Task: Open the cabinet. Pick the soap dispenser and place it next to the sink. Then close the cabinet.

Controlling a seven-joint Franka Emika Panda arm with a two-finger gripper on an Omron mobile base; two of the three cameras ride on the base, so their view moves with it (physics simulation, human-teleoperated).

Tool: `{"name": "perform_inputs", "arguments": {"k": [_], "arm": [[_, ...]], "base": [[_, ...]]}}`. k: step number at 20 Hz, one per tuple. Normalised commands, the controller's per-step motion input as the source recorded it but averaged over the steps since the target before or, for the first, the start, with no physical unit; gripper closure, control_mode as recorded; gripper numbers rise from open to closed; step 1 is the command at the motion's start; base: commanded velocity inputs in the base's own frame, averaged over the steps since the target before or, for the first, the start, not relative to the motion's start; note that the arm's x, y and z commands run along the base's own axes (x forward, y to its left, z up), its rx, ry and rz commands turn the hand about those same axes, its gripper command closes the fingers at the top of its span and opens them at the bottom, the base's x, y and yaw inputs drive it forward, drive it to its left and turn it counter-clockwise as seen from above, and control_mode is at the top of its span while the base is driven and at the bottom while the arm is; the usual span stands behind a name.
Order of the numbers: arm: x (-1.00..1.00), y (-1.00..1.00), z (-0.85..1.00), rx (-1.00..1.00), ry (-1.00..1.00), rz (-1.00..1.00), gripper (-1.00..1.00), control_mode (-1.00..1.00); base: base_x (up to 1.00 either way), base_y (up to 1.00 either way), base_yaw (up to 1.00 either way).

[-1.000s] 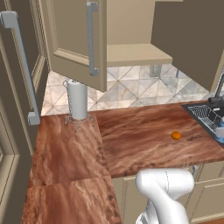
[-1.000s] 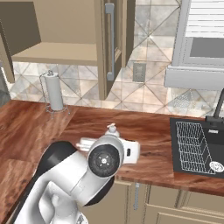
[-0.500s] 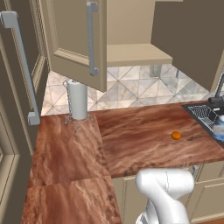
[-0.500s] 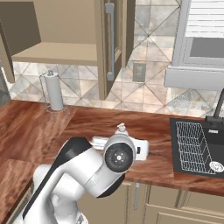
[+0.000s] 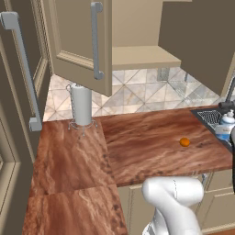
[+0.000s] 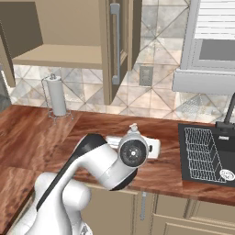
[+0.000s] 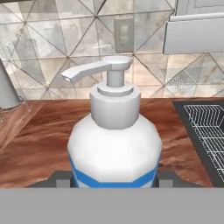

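While the soap dispenser (image 7: 114, 144) sits upright between the dark finger tips of the claw (image 7: 114, 179), pinched at its lower body with the pump head pointing to the hand view's left, the step in hand looks like the carry toward the sink (image 6: 204, 153), and doing it well means keeping the bottle vertical and setting it on bare wood beside the basin, not over the rim. In the left base view the bottle (image 5: 226, 125) shows at the far right edge, close by the sink's near corner (image 5: 209, 117), so the remaining travel seems short; whether its base already touches the counter (image 5: 137, 142) I cannot tell. A slow descent and a release only once the base is flat would suit a tall, top-heavy shape like this, since a tilted landing could tip it toward the wire rack (image 6: 200, 152). The small orange ball (image 5: 184, 142) lies on the counter just left of the sink, near enough that the bottle should come down clear of it. The paper towel roll (image 5: 82, 105) stands well apart at the back left and is no obstacle. Above, the cabinet (image 5: 78, 41) hangs open, two doors (image 6: 115, 46) swung out over the counter, each with a grey handle (image 5: 96, 40); both doors still need closing, and the arm should rise clear of their lower edges when it goes back up.
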Motion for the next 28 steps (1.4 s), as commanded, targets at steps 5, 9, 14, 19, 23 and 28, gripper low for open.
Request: {"name": "perform_inputs", "arguments": {"k": [5,9,14,19,23,28], "arm": [[0.38,-0.18,-0.15,0.0,0.0,0.0,1.0,-1.0],[0.31,-0.49,-0.25,0.0,0.0,0.0,1.0,-1.0],[0.14,-0.53,-0.2,0.0,0.0,0.0,1.0,-1.0],[0.1,-0.25,-0.04,0.0,0.0,0.04,1.0,-1.0],[0.0,-0.19,0.0,0.0,0.0,0.09,1.0,-1.0],[0.0,-0.07,0.0,0.0,0.0,0.11,1.0,-1.0]], "base": [[0.0,0.0,0.0],[0.0,0.0,0.0],[0.0,0.0,0.0],[0.0,0.0,0.0],[0.0,0.0,0.0],[0.0,0.0,0.0]]}}
